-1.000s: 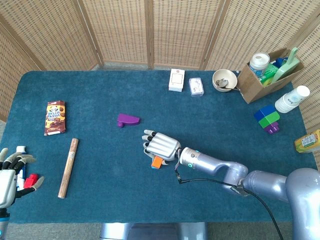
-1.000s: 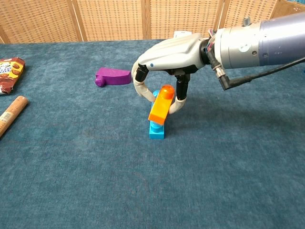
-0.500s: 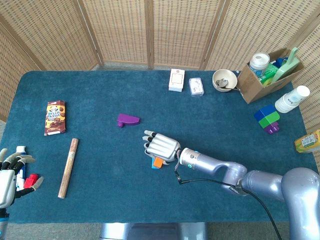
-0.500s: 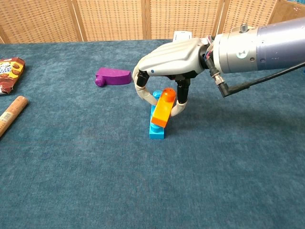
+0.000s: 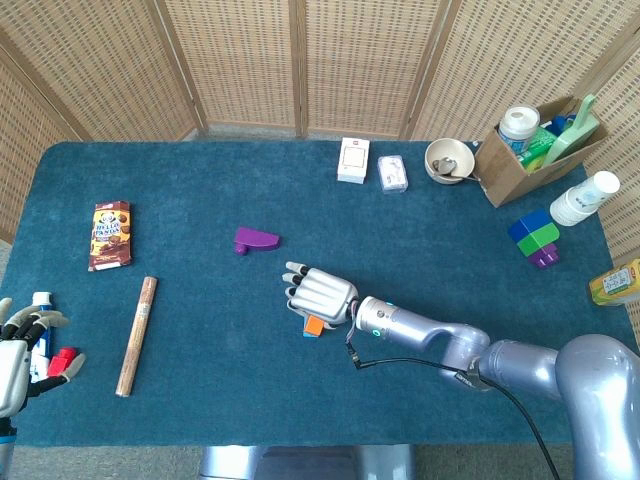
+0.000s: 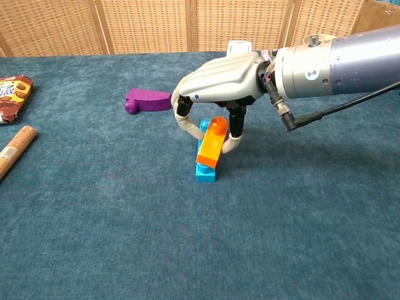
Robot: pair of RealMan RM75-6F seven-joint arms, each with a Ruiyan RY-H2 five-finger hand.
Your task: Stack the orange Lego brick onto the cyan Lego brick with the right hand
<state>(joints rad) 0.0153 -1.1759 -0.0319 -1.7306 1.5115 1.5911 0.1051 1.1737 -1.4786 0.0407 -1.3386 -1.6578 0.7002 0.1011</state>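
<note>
My right hand (image 6: 222,78) (image 5: 320,292) hovers over the middle of the blue cloth and pinches the orange Lego brick (image 6: 211,142) (image 5: 314,325) between thumb and a finger. The orange brick tilts, its lower end lying on the cyan Lego brick (image 6: 205,170), which rests on the cloth directly beneath. In the head view the cyan brick is almost fully hidden under the hand. My left hand (image 5: 20,350) hangs at the table's near left edge, fingers spread, holding nothing.
A purple piece (image 6: 147,100) lies behind and left of the hand. A wooden stick (image 5: 137,335), a chocolate packet (image 5: 109,235) and a small red item (image 5: 60,360) are on the left. Boxes, a bowl (image 5: 447,160), a cardboard box (image 5: 530,150) and stacked bricks (image 5: 535,238) stand at the back right.
The right hand has barely moved, and the orange brick is still on the cyan brick and about as steeply tilted as before. The left hand has barely moved.
</note>
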